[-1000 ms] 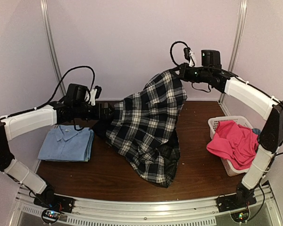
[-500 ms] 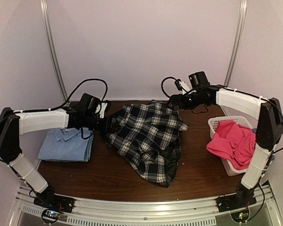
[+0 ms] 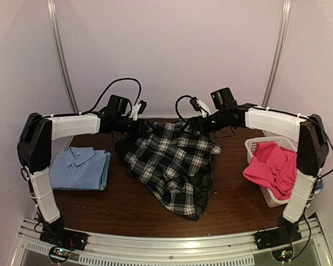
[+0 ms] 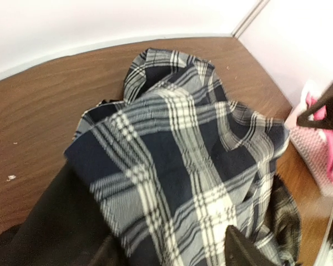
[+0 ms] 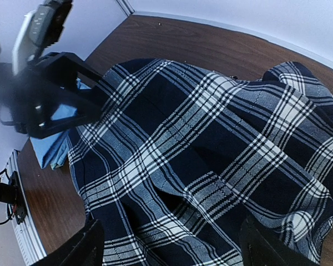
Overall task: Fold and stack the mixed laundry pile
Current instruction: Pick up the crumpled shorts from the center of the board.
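The black-and-white plaid shirt (image 3: 172,163) lies crumpled across the middle of the table. My left gripper (image 3: 140,128) is at its back left edge. In the left wrist view the plaid shirt (image 4: 177,155) fills the space between the spread fingers of the left gripper (image 4: 172,249). My right gripper (image 3: 193,126) hovers at the shirt's back edge. It is open, and in the right wrist view the plaid shirt (image 5: 211,149) lies rumpled under the right gripper (image 5: 169,244). A folded light blue shirt (image 3: 80,169) rests at the left. Hot-pink trousers (image 3: 272,166) hang over the basket.
The white lattice basket (image 3: 255,145) stands at the right edge of the table, close to the right arm's base. The back wall is just behind both grippers. Bare brown tabletop (image 3: 116,205) shows in front of the shirts.
The right gripper came down from high up, let go of the plaid shirt and opened. The shirt dropped onto the table. The left gripper moved back and right to the shirt's edge.
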